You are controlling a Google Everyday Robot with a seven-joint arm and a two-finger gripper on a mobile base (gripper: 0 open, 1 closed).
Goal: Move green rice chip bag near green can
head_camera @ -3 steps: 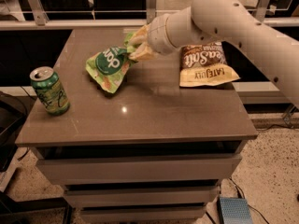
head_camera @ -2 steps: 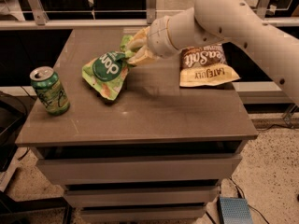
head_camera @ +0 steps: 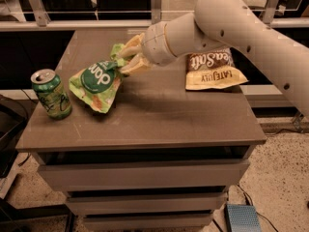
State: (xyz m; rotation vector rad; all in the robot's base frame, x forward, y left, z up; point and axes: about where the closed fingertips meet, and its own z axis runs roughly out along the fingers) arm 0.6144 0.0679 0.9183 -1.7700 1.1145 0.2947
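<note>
The green rice chip bag (head_camera: 95, 83) is light green with a dark green round logo. It hangs tilted just above the brown table (head_camera: 145, 120), left of centre. My gripper (head_camera: 126, 58) is shut on the bag's upper right corner, reaching in from the right on a white arm. The green can (head_camera: 51, 94) stands upright near the table's left edge, a short gap to the left of the bag.
A larger brown and yellow chip bag (head_camera: 212, 70) lies flat at the table's right side, behind my arm. A railing (head_camera: 96, 23) runs along the back. A small blue box (head_camera: 241, 218) sits on the floor at the lower right.
My gripper has carried the green bag leftward and toward the front, closing the gap to the can. The can and the brown bag have not moved.
</note>
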